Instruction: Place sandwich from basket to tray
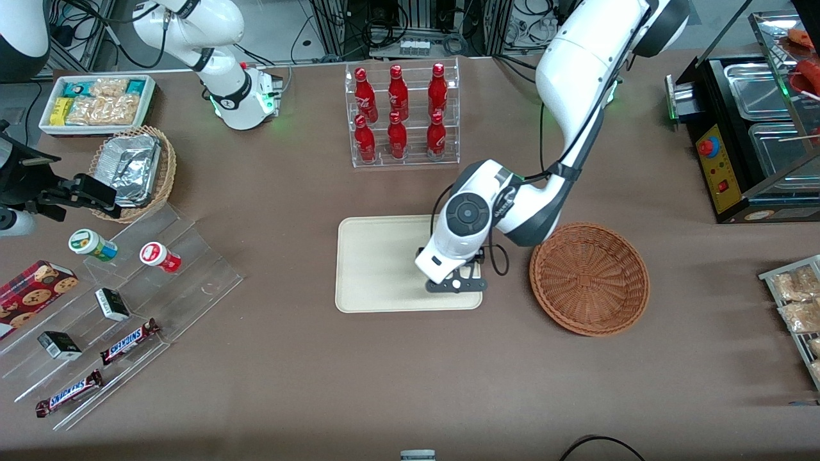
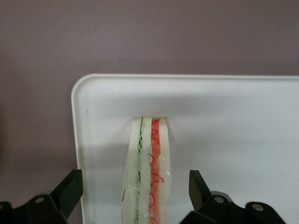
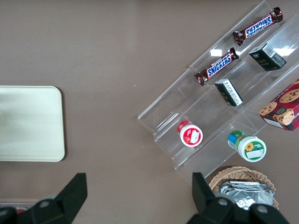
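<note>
Pincer [image 1: 456, 283] is moving well above the tray [image 1: 378, 262], at the tray end nearest the basket [image 1: 589, 278], right of frame centre in the front view. Its fingers [image 2: 70, 189] are spread wide, well clear of the sandwich [image 2: 147, 163], touching neither face. Sandwich stands on edge on the tray surface, filling layers facing the wrist camera, close to a rounded tray corner.

In the front view, the sandwich is fully hidden under the arm's wrist; only the wrist view shows it, and its near end is cut off by the frame. Basket interior shows bare weave; its rim is just beside the tray's short edge, with a narrow strip of table [image 1: 410, 384] between them. The rest of the tray toward frame left is bare, and the table in the lower centre of the frame is open.

Counts: one sandwich, one tray, one reddish basket. Six red bottles [image 1: 397, 112] in the clear rack, upper centre. Two Snickers bars [image 1: 128, 341] on the acrylic steps, lower left. A lighter basket with foil trays [image 1: 131, 168] is mid left.
</note>
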Controlling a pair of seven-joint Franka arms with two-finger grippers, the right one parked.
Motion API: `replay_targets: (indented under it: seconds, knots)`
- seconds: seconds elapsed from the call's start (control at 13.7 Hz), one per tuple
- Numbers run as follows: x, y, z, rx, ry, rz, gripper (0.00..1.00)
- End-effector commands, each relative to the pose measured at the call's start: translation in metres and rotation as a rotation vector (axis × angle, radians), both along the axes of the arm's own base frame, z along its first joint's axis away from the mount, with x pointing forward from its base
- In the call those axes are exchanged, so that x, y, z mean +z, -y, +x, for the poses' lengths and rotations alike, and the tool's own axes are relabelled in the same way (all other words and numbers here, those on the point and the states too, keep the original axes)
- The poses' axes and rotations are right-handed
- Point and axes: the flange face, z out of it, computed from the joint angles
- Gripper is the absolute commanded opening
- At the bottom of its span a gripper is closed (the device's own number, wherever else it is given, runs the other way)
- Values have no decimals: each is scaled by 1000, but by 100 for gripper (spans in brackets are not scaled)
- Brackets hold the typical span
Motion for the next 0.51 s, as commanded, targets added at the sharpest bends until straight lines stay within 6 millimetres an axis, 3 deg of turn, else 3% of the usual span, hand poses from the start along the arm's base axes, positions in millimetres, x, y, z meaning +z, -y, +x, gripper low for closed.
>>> replay_targets:
  seconds: [0.0,0.29,0.44]
  knots:
    - [41,-18,15,22,50,1,100]
    - [93,-67,35,-13,127,101,100]
    - [115,-116,52,39,100,111,100]
